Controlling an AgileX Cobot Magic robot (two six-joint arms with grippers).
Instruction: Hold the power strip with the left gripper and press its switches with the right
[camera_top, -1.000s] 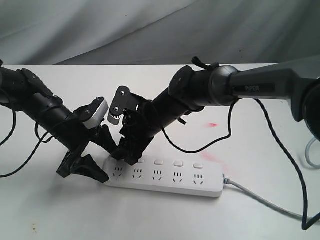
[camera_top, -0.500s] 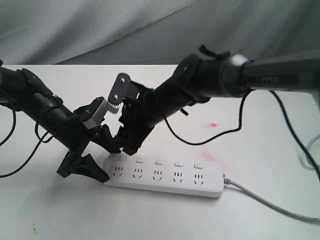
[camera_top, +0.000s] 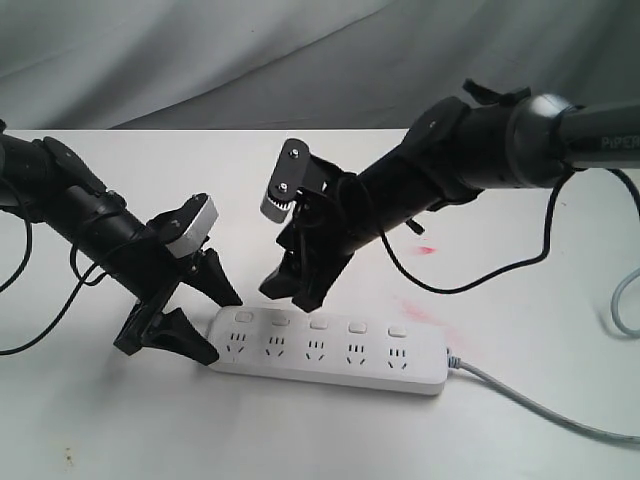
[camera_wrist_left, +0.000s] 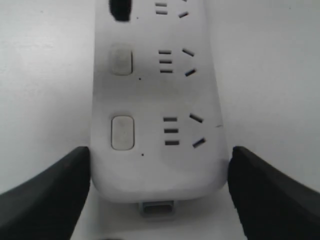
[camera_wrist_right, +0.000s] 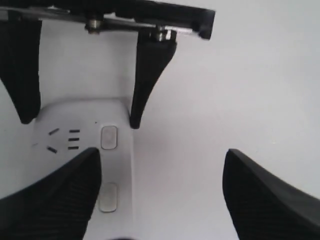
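Exterior view: left gripper (camera_top: 222, 328) clamps the power strip (camera_top: 330, 370) end; right gripper (camera_top: 292, 292) hovers open above the switches (camera_top: 318, 324). Next I should lower it onto one.

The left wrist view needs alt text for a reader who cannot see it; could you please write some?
The rounded end of a white power strip lies on a white table, clamped at its long edges between the two black fingers of the left gripper. Two white square switches, each beside a socket, run away from the camera.
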